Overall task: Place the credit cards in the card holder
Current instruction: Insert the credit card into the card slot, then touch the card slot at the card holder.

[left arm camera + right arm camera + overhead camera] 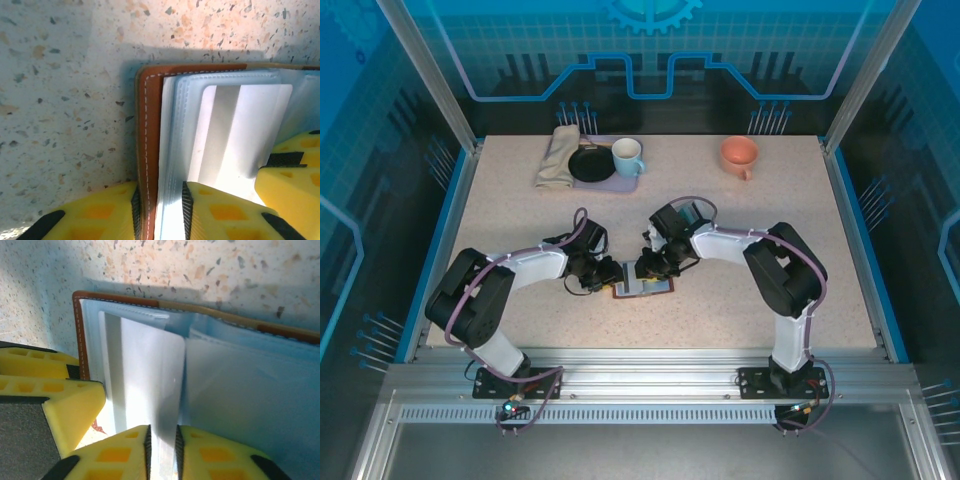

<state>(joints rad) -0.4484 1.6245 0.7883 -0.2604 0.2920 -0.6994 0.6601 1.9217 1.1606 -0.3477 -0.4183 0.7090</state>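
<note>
The card holder (149, 150) lies open on the speckled worktop (770, 200), near its front edge and midway between the 2 arms, with its brown stitched cover underneath and its clear sleeves (172, 150) facing up. The left tool (161, 192) is at the holder's left edge, its yellow fingers drawn in on that edge so that the brown border and the sleeve edges run between the pads. 1 pale grey-white card (145, 370) sits partly inside a sleeve on the left half, its rounded corners showing. The right tool (162, 432) is over this card with its pads a narrow gap apart and the card's lower end showing in the gap; I cannot tell whether the pads press on the card or merely stand over it. The 2 tools are just beside each other. Along the far side, well apart from the holder, are a folded beige cloth (557, 158), a dark dish (590, 164), a pale mug (627, 156) and an orange cup (739, 154).
</note>
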